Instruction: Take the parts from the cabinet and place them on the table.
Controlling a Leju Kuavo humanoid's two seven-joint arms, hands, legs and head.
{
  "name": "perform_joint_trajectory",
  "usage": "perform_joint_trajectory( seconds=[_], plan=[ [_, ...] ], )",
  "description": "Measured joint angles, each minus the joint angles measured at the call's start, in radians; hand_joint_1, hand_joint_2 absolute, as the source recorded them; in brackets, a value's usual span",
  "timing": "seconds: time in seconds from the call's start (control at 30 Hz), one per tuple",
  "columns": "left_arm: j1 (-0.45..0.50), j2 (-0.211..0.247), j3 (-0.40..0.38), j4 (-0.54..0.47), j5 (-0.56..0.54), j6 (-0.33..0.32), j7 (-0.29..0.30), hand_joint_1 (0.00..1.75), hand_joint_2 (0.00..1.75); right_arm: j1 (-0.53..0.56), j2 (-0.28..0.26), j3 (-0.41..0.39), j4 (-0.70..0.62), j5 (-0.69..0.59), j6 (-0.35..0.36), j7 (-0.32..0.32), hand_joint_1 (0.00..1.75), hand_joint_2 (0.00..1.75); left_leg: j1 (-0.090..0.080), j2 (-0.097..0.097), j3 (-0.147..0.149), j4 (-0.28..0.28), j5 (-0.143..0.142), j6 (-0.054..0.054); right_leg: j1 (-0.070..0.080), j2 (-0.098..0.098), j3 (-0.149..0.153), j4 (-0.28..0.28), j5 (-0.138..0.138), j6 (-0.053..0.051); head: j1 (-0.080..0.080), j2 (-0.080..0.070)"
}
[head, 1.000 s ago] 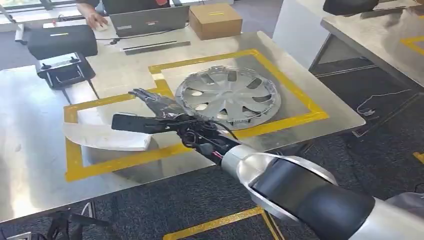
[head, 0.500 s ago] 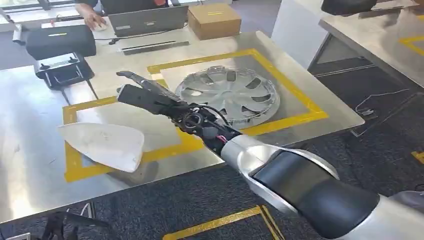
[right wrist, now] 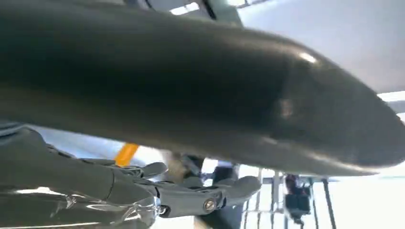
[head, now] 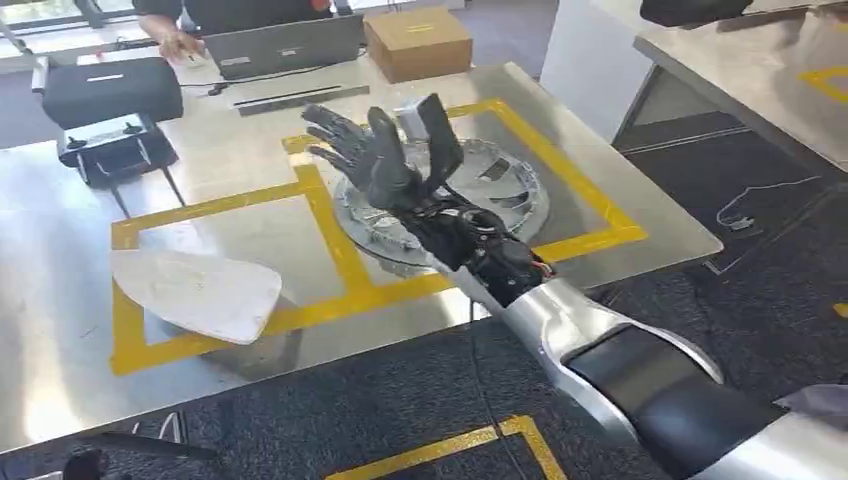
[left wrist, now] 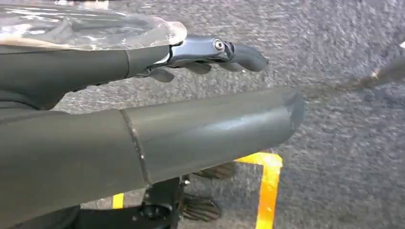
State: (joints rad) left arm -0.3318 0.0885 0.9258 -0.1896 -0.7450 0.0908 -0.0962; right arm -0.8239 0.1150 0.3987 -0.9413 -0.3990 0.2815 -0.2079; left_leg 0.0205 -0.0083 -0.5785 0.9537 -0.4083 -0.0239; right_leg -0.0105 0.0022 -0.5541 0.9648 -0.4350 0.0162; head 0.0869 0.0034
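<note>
My right hand (head: 375, 160) is raised above the table (head: 60, 300), fingers spread wide apart and holding nothing. Near the table's front edge, toward its left side, lies one white shell-shaped part (head: 200, 292), flat across the yellow tape outline (head: 330, 235) and well apart from my fingers. Just beyond and beneath my hand sits one silver wheel cover (head: 500, 195), inside the tape's right-hand frame. Along the far edge I count one cardboard box (head: 418, 42), one laptop (head: 285, 45) and a person's hand (head: 178, 43). My left hand (left wrist: 200, 52) hangs over carpet, fingers stretched out, gripping nothing.
</note>
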Motion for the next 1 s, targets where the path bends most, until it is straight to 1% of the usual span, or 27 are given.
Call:
perform_joint_trajectory(
  seconds=[0.03,0.07,0.1,0.17,0.2,0.23,0.27,0.3,0.33,0.37,0.4,0.47,0.5,0.53,0.57,0.6,0.63,0.67,0.7,0.73,0.77,0.8,0.83,0.87,0.9,0.93,1.0],
  plan=[
    [0.007,0.008,0.000,0.000,0.002,0.000,0.000,0.00,0.00,0.020,-0.023,-0.007,-0.041,-0.009,-0.004,0.010,0.00,0.00,0.000,0.000,-0.005,0.003,-0.008,-0.006,-0.009,0.000,0.005,-0.009,0.007,-0.011,0.005,0.000],
    [0.011,0.009,0.000,0.000,0.007,0.009,0.003,0.00,0.00,0.034,-0.037,-0.010,-0.082,-0.022,-0.004,0.020,0.00,0.00,0.002,0.006,-0.014,0.026,-0.028,-0.009,-0.008,0.004,0.004,-0.011,0.010,-0.016,-0.001,0.000],
    [0.009,0.014,0.003,0.000,0.010,0.021,0.017,0.00,0.00,0.048,-0.047,-0.011,-0.127,-0.035,-0.006,0.031,0.00,0.00,0.001,0.006,-0.043,0.093,-0.069,-0.012,-0.009,0.006,0.001,-0.011,0.012,-0.021,-0.007,0.000],
    [-0.008,0.019,0.011,0.000,0.008,0.033,0.045,0.00,0.00,0.086,-0.069,-0.011,-0.200,-0.046,-0.035,0.050,0.00,0.00,0.002,0.006,-0.125,0.272,-0.143,-0.016,-0.006,0.007,0.000,-0.011,0.012,-0.023,-0.013,0.000],
    [-0.015,0.020,0.011,0.000,0.005,0.035,0.054,0.00,0.00,0.112,-0.080,-0.011,-0.231,-0.051,-0.052,0.055,0.00,0.00,0.001,0.006,-0.155,0.331,-0.156,-0.016,-0.003,0.005,0.001,-0.011,0.012,-0.024,-0.013,0.000],
    [-0.019,0.021,0.011,0.000,0.001,0.037,0.061,0.00,0.00,0.138,-0.093,-0.012,-0.265,-0.054,-0.065,0.058,0.00,0.00,0.001,0.006,-0.160,0.335,-0.144,-0.014,-0.002,0.005,0.001,-0.011,0.012,-0.024,-0.013,0.000],
    [-0.020,0.022,0.012,0.000,-0.001,0.039,0.063,0.00,0.00,0.156,-0.102,-0.012,-0.294,-0.056,-0.069,0.058,0.00,0.00,0.001,0.006,-0.139,0.291,-0.114,-0.010,-0.001,0.005,0.000,-0.011,0.012,-0.024,-0.013,0.000],
    [-0.021,0.024,0.013,0.000,-0.002,0.040,0.063,0.00,0.00,0.167,-0.107,-0.013,-0.315,-0.056,-0.073,0.058,0.00,0.00,0.000,0.006,-0.099,0.212,-0.073,-0.006,0.000,0.007,0.001,-0.011,0.012,-0.024,-0.014,0.000],
    [-0.024,0.026,0.013,0.000,-0.002,0.041,0.063,0.00,0.00,0.172,-0.113,-0.013,-0.337,-0.056,-0.074,0.058,0.00,0.00,-0.001,0.006,-0.043,0.105,-0.024,0.002,0.000,0.010,0.002,-0.010,0.012,-0.024,-0.014,0.000],
    [-0.030,0.028,0.014,0.000,-0.002,0.041,0.063,0.00,0.00,0.177,-0.118,-0.013,-0.357,-0.057,-0.074,0.058,0.00,0.00,-0.004,0.006,-0.004,0.027,-0.001,0.010,0.000,0.011,0.002,-0.010,0.012,-0.023,-0.014,0.000],
    [-0.037,0.030,0.014,0.000,-0.003,0.041,0.063,0.00,0.00,0.181,-0.126,-0.013,-0.379,-0.058,-0.076,0.058,0.00,0.00,-0.011,0.007,0.005,0.001,-0.011,0.011,0.009,0.012,-0.004,-0.007,0.012,-0.018,-0.016,0.000],
    [-0.042,0.030,0.017,0.000,-0.003,0.041,0.063,0.00,0.00,0.193,-0.139,-0.013,-0.410,-0.058,-0.084,0.060,0.00,0.00,-0.013,0.005,0.002,0.003,-0.009,0.014,0.004,0.011,-0.005,-0.009,0.013,-0.009,-0.014,0.000],
    [-0.041,0.030,0.019,0.000,-0.005,0.042,0.063,0.00,0.00,0.198,-0.144,-0.013,-0.426,-0.057,-0.091,0.058,0.00,0.00,-0.015,0.004,0.002,0.004,-0.009,0.017,0.002,0.010,-0.003,-0.012,0.015,-0.003,-0.014,0.000],
    [-0.041,0.029,0.020,0.000,-0.007,0.042,0.063,0.00,0.00,0.199,-0.148,-0.014,-0.443,-0.047,-0.105,0.054,0.00,0.00,-0.008,0.005,0.004,-0.005,-0.002,0.027,0.006,0.011,-0.005,-0.010,0.013,0.005,-0.015,0.000],
    [-0.043,0.028,0.020,0.000,-0.010,0.042,0.063,0.00,0.00,0.200,-0.153,-0.016,-0.456,-0.035,-0.119,0.052,0.00,0.00,-0.005,0.008,0.005,-0.009,0.001,0.032,0.001,0.009,-0.020,0.011,-0.009,0.009,-0.013,0.000],
    [-0.045,0.028,0.020,0.000,-0.011,0.042,0.063,0.00,0.00,0.200,-0.156,-0.018,-0.469,-0.024,-0.130,0.051,0.00,0.00,-0.005,0.008,0.004,-0.009,0.002,0.038,0.002,0.006,-0.040,0.065,-0.049,0.011,-0.006,0.000],
    [-0.046,0.027,0.020,0.000,-0.013,0.042,0.063,0.00,0.00,0.201,-0.159,-0.019,-0.481,-0.016,-0.139,0.053,0.00,0.00,-0.005,0.008,0.002,-0.009,0.003,0.040,0.001,0.006,-0.075,0.154,-0.096,0.014,-0.002,0.000],
    [-0.046,0.026,0.020,0.000,-0.015,0.041,0.063,0.00,0.00,0.207,-0.163,-0.021,-0.495,-0.010,-0.149,0.056,0.00,0.00,-0.006,0.009,0.000,-0.008,0.004,0.042,0.001,0.006,-0.113,0.247,-0.136,0.017,-0.001,0.000],
    [-0.046,0.024,0.020,0.000,-0.018,0.041,0.064,0.00,0.00,0.218,-0.167,-0.021,-0.510,-0.006,-0.156,0.061,0.00,0.00,-0.006,0.009,-0.001,-0.008,0.004,0.042,0.001,0.006,-0.138,0.312,-0.157,0.019,-0.002,0.000],
    [-0.046,0.023,0.020,0.000,-0.019,0.041,0.065,0.00,0.00,0.232,-0.170,-0.021,-0.526,-0.004,-0.158,0.063,0.00,0.00,-0.006,0.009,0.000,-0.008,0.004,0.042,0.000,0.006,-0.142,0.330,-0.153,0.021,-0.001,0.000],
    [-0.046,0.021,0.020,0.000,-0.019,0.040,0.066,0.00,0.00,0.243,-0.175,-0.021,-0.542,-0.003,-0.161,0.064,0.00,0.00,-0.006,0.008,0.000,-0.007,0.005,0.042,0.000,0.005,-0.123,0.295,-0.127,0.020,0.000,0.000],
    [-0.046,0.021,0.020,0.000,-0.020,0.039,0.066,0.00,0.00,0.248,-0.179,-0.022,-0.555,-0.003,-0.163,0.065,0.00,0.00,-0.005,0.007,0.000,-0.005,0.005,0.042,0.000,0.005,-0.085,0.224,-0.088,0.018,0.002,0.000],
    [-0.046,0.020,0.020,0.000,-0.021,0.039,0.066,0.00,0.00,0.249,-0.183,-0.023,-0.567,-0.003,-0.164,0.066,0.00,0.00,-0.005,0.007,0.001,-0.003,0.004,0.041,0.000,0.005,-0.033,0.122,-0.040,0.015,0.005,0.000],
    [-0.047,0.019,0.020,0.000,-0.021,0.039,0.067,0.00,0.00,0.249,-0.186,-0.023,-0.579,-0.003,-0.165,0.066,0.00,0.00,-0.006,0.006,0.001,0.000,0.003,0.038,0.000,0.005,0.012,0.028,-0.007,0.010,0.007,0.000],
    [-0.048,0.019,0.020,0.000,-0.021,0.039,0.066,0.00,0.00,0.249,-0.189,-0.024,-0.588,-0.003,-0.165,0.066,0.00,0.00,-0.014,0.006,-0.004,0.003,0.003,0.031,0.006,0.007,0.025,-0.001,-0.021,0.008,0.005,0.000],
    [-0.050,0.018,0.020,0.000,-0.022,0.039,0.067,0.00,0.00,0.252,-0.189,-0.024,-0.600,-0.003,-0.165,0.067,0.00,0.00,-0.013,0.006,-0.011,0.005,0.007,0.025,0.006,0.008,0.033,-0.008,-0.020,0.002,0.004,0.000],
    [-0.052,0.016,0.020,0.000,-0.025,0.039,0.069,0.00,0.00,0.263,-0.191,-0.025,-0.614,-0.002,-0.167,0.069,0.00,0.00,-0.012,0.006,-0.014,-0.001,0.016,0.012,0.008,0.009,0.025,-0.005,-0.016,-0.004,0.001,0.000]
  ],
)
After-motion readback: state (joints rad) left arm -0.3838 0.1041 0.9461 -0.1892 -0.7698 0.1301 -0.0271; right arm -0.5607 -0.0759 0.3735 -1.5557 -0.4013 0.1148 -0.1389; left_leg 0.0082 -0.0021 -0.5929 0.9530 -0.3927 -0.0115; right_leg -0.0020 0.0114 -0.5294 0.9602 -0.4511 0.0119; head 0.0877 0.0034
